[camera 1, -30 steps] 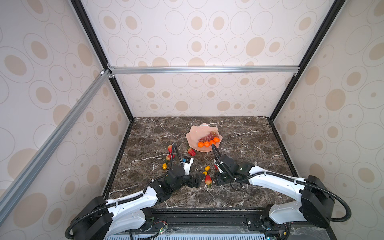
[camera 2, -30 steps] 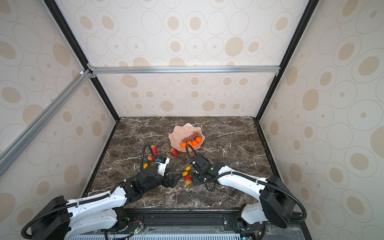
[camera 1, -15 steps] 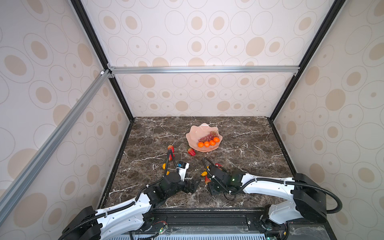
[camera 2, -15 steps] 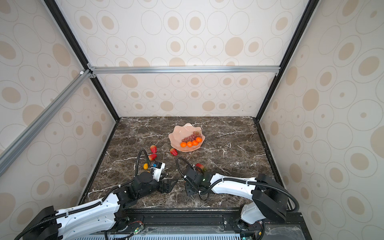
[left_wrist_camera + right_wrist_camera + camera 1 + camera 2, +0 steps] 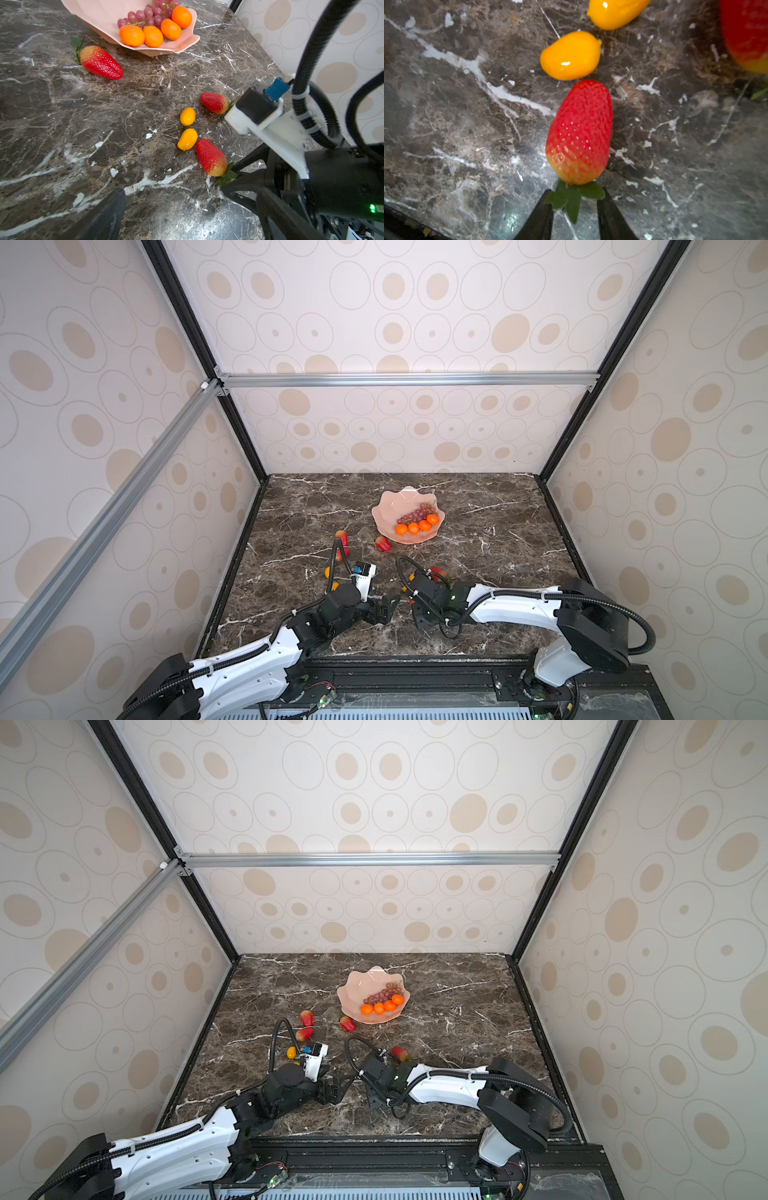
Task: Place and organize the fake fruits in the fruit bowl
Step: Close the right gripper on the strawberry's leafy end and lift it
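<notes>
Dark marble tabletop (image 5: 498,531). Fruit bowl (image 5: 388,499) stands toward back centre. Strawberry (image 5: 100,62) lies just beside its rim; nearer, two yellow oval fruits (image 5: 187,138) lie side by side, a second strawberry (image 5: 211,158) just beside one

Left gripper (image 5: 385,611) raised, jaws spread wide — right gripper (image 5: 576,207) low, jaws narrower

Bright, even light from above fills both your top views, shadows soft and short. On your right wrist view, glare whitens the marble tabletop (image 5: 511,218), the oval fruit (image 5: 571,56) glints, and the strawberry (image 5: 747,31) at the frame edge blurs.
</notes>
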{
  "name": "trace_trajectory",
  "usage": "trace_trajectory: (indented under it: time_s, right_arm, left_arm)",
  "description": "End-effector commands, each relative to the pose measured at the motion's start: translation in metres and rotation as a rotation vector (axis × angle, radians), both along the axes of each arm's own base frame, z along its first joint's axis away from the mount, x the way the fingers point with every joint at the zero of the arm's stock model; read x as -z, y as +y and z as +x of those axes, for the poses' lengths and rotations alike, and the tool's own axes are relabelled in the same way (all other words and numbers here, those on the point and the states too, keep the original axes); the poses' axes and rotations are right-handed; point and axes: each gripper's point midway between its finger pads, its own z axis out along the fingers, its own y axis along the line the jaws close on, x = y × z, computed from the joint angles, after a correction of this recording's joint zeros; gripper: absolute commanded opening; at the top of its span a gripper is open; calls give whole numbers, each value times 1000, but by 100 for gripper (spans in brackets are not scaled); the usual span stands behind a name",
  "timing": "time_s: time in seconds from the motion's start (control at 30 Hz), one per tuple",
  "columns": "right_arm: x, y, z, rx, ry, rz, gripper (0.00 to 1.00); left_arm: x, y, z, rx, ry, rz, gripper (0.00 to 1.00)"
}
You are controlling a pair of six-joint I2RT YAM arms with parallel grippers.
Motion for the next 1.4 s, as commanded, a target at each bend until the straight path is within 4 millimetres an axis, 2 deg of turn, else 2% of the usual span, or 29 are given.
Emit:
trace_trajectory:
  time_s: [0.0,0.63,0.87,0.93,1.2,1.37]
  right_arm:
    - [2,4,6,29,-12,-6,36]
    - [4,4,8,30,-27,-1,16]
    - [3,-1,7,26,-29,-27,1]
    - [1,-5,5,37,-31,-20,0]
    - [-20,-31,6,76,-107,-19,0]
    - [-46,-49,12,105,-208,0,0]
  left_arm:
    - [-5,1,2,-19,-15,-7,98]
    - [-7,-1,2,-21,-14,-27,98]
    - [-11,-4,6,-20,-27,-30,99]
    - [-13,-5,7,-21,-34,-31,98]
    - [-29,-13,20,-39,-95,-43,98]
    - [-37,-24,29,-31,-113,-48,98]
